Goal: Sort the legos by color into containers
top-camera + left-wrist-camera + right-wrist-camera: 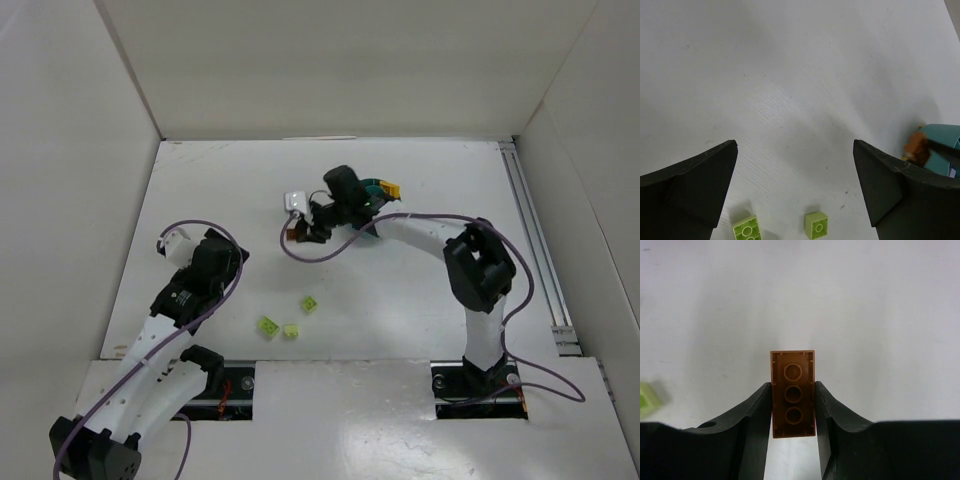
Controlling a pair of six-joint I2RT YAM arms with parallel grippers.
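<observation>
On my right-wrist feed the right gripper point(792, 386) is clamped on a brown brick point(793, 405). Both black fingers press its long sides, its hollow underside with three rings faces the camera, and its far half sticks out past the fingertips. It hangs well clear of the table point(440, 320).

From overhead, the held brick is near the middle of the table. The teal dish point(376, 188) lies at about 2 o'clock from it, mostly hidden behind the right wrist. An orange-yellow piece point(392, 188) shows at the dish's 3 o'clock edge; which compartment it is in I can't make out.

A lime brick point(310, 303) lies loose at 6 o'clock from the held one. Two more lime bricks point(268, 325) sit side by side at about 7 o'clock.

The left gripper point(795, 145) is spread wide with nothing between its fingers. It is over bare table, well apart at roughly 8 o'clock.
</observation>
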